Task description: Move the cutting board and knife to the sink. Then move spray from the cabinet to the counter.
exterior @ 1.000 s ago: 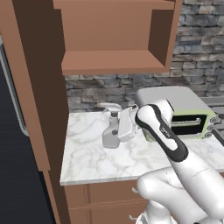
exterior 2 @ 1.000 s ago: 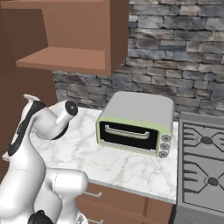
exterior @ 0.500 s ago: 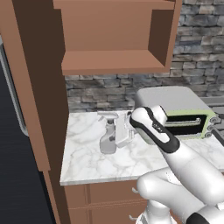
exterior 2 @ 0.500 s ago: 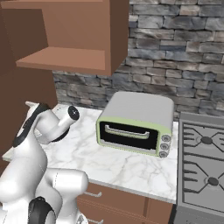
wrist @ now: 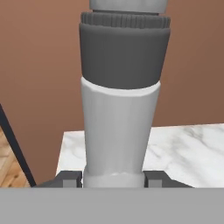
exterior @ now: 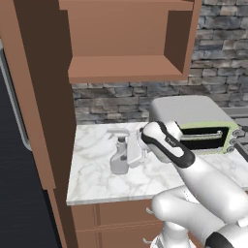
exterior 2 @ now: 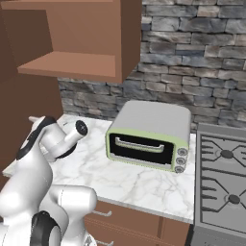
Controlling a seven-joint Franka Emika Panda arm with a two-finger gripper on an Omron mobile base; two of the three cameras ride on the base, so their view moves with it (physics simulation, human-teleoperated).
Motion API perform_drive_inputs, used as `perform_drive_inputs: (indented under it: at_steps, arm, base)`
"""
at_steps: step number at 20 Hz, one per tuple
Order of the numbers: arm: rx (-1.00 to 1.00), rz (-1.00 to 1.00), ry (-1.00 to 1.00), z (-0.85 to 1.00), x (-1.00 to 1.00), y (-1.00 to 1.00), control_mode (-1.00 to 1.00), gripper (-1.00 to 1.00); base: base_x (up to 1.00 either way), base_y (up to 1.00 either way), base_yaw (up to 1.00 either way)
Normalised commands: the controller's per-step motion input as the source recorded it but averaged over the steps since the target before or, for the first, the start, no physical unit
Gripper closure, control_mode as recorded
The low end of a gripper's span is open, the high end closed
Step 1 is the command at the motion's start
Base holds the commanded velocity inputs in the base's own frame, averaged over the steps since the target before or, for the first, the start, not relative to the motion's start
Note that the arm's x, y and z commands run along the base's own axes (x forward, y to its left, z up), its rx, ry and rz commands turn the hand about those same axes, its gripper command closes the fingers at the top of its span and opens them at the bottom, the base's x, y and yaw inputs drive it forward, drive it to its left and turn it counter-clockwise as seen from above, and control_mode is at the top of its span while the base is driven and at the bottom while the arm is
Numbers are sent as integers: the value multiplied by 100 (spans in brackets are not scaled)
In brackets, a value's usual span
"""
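The spray [exterior: 118,156], a small translucent grey-white bottle with a trigger head, stands upright low over the left part of the white marble counter [exterior: 97,180], its base at or just above the surface. My gripper [exterior: 132,154] reaches it from the right and is shut on its body. In the hand view the spray [wrist: 119,127] rises between my fingertips [wrist: 70,178], dark collar on top. The open brown cabinet [exterior: 126,72] hangs above with a bare shelf. The cutting board, knife and sink are out of view.
A green-fronted toaster oven [exterior 2: 149,132] sits on the counter [exterior 2: 144,185] to the right of the arm. A grey gas stove [exterior 2: 223,178] lies further right. A tall brown side panel [exterior: 38,97] and a dark appliance front [exterior: 14,193] close off the left side.
The gripper has carried the spray down and a little to the left, toward the counter surface. Most of that drop came early; over the last half second it was still moving down.
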Motion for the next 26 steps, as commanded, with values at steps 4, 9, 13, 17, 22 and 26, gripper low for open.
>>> perform_drive_inputs:
  at_steps: [4,9,13,17,22,26]
  arm:
    - [0,0,0,-9,0,4,-100,100]
    - [0,0,0,-11,0,0,-100,100]
    - [0,0,0,-19,0,2,-100,100]
    - [0,0,0,-21,0,3,-100,100]
    - [0,0,0,-23,0,4,-100,100]
    - [0,0,0,-24,0,5,-100,100]
  base:
    - [0,0,0]
    - [0,0,0]
    - [0,0,0]
    - [0,0,0]
    - [0,0,0]
    - [0,0,0]
